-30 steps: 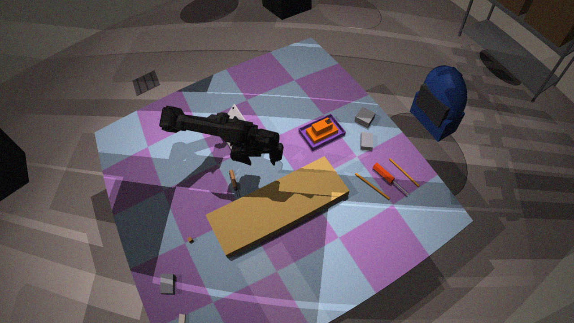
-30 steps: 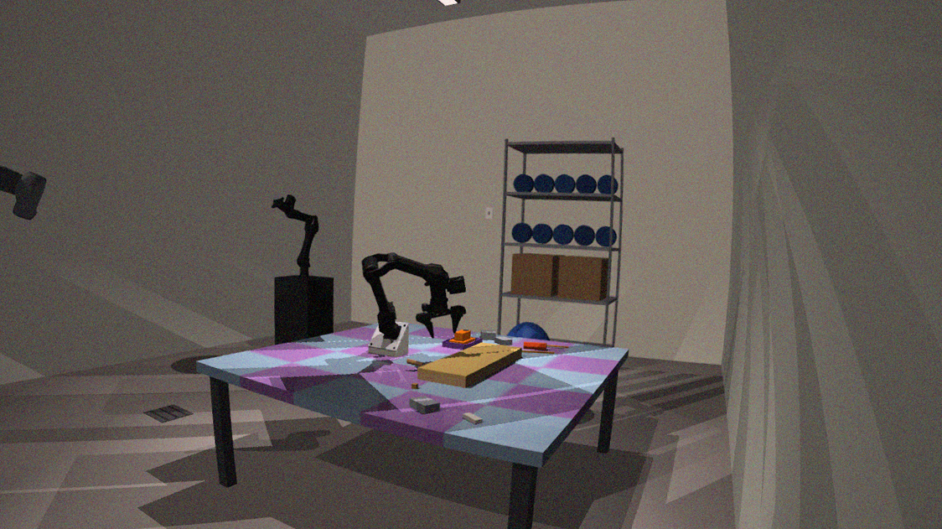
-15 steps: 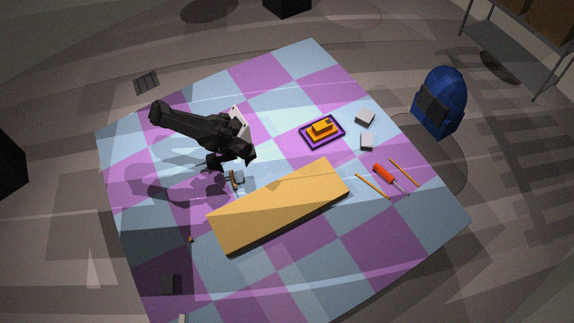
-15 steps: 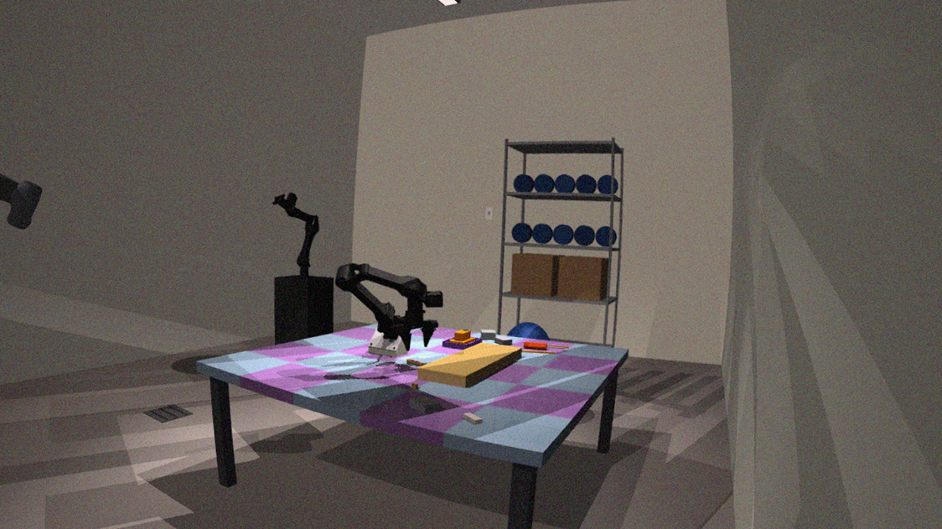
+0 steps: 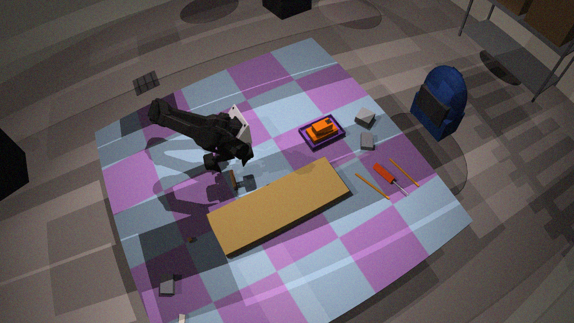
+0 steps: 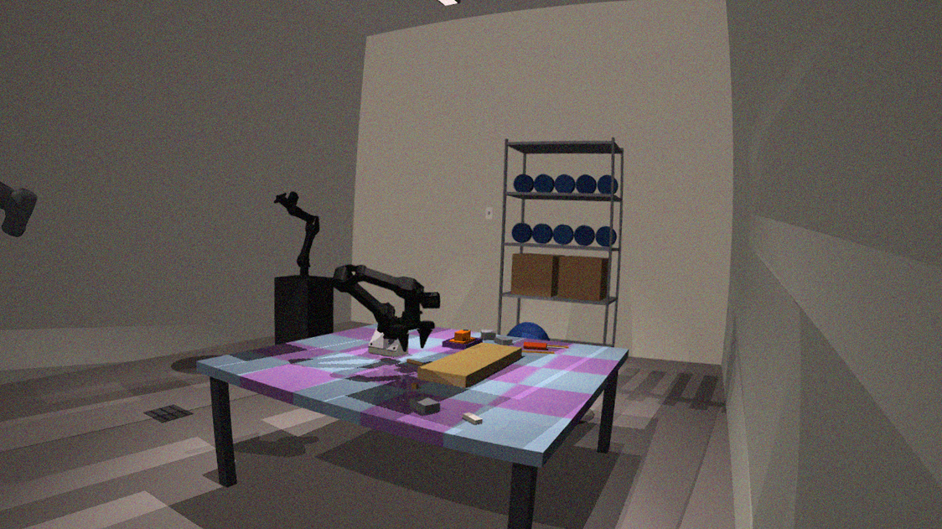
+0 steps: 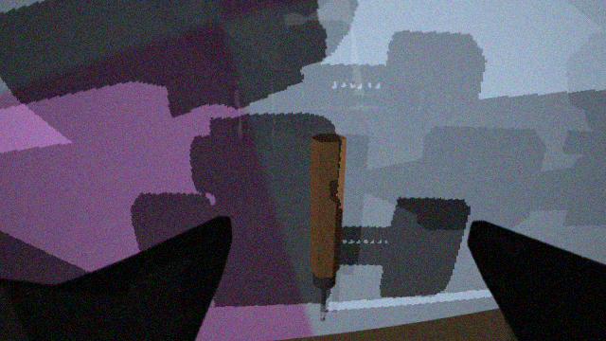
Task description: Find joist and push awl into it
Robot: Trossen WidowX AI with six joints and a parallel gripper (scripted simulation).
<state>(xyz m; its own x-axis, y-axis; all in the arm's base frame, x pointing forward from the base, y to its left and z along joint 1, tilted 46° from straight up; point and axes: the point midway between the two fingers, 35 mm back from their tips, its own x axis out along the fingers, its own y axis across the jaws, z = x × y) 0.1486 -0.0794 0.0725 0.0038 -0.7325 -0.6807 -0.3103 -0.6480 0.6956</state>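
- At the far left of the top view, a black block [image 5: 11, 166] stands on the grey-brown plank floor [image 5: 72, 241] [image 6: 89, 473], off the table.
- Next comes a dark slatted floor grate [image 5: 145, 82] [image 6: 167, 413], also on the floor.
- The blue-and-purple chequered table [image 5: 405, 265] [image 6: 300, 379] is crossed by pale streaks of light and deep shadow; near its left edge lie a grey block [image 5: 167, 285] [image 6: 425, 406], a small off-white block [image 5: 181, 318] [image 6: 472, 418] and a tiny orange-brown piece [image 5: 190, 239] [image 6: 413, 386].
- The black gripper [image 5: 232, 165] [image 6: 413, 344] [image 7: 350, 230] is wide apart and empty, above the wooden-handled awl [image 5: 232, 179] [image 6: 415, 362] [image 7: 327, 208], which lies on the table.
- The awl's metal tip points toward the tan rectangular floor panel [image 5: 281, 207] [image 6: 470, 364] [image 7: 426, 329]; as far as the dim light lets me judge, they are apart.
- Beyond it, the orange stud finder [image 5: 322, 127] [image 6: 461, 335] sits in the purple rectangular tray [image 5: 314, 149] [image 6: 445, 342].
- Further right are two grey blocks, then a red-handled screwdriver [image 5: 383, 172] [image 6: 535, 345] between two thin orange sticks.
- Past the table stands a rounded blue object [image 5: 441, 96] [image 6: 528, 330], then a grey metal shelf unit [image 5: 507, 48] [image 6: 502, 235] with brown boxes, near the pale wall.
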